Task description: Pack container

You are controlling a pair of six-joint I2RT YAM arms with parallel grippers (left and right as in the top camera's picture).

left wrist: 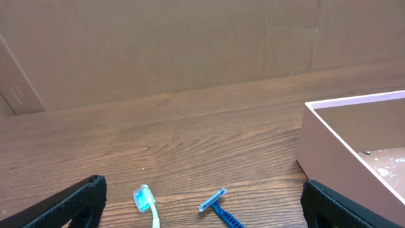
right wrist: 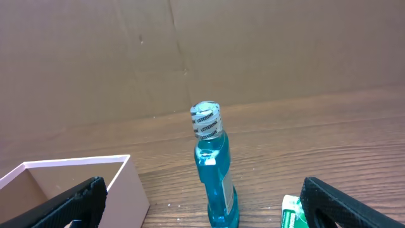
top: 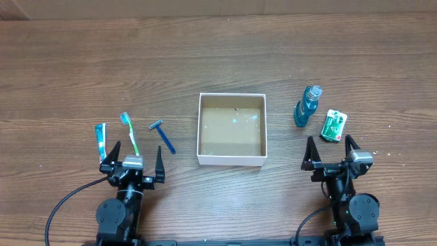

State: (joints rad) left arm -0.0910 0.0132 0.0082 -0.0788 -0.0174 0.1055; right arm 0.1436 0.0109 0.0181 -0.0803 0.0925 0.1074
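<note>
Sitting mid-table on woodgrain: square cardboard container (top: 231, 160), white walls, brown floor. Left gripper (top: 136, 152) and right gripper (top: 330, 145) both spread wide, empty. Translucent blue bottle (top: 307, 106) stands to its right.

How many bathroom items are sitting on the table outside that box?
5. Left of the box: a small tube, a toothbrush and a blue razor. Right of it: a blue mouthwash bottle and a green packet. None looks hidden.

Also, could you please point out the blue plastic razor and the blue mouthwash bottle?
blue plastic razor (top: 165, 140): overhead view, middle of handle.
blue mouthwash bottle (right wrist: 215, 180): right wrist view, its body.
</note>
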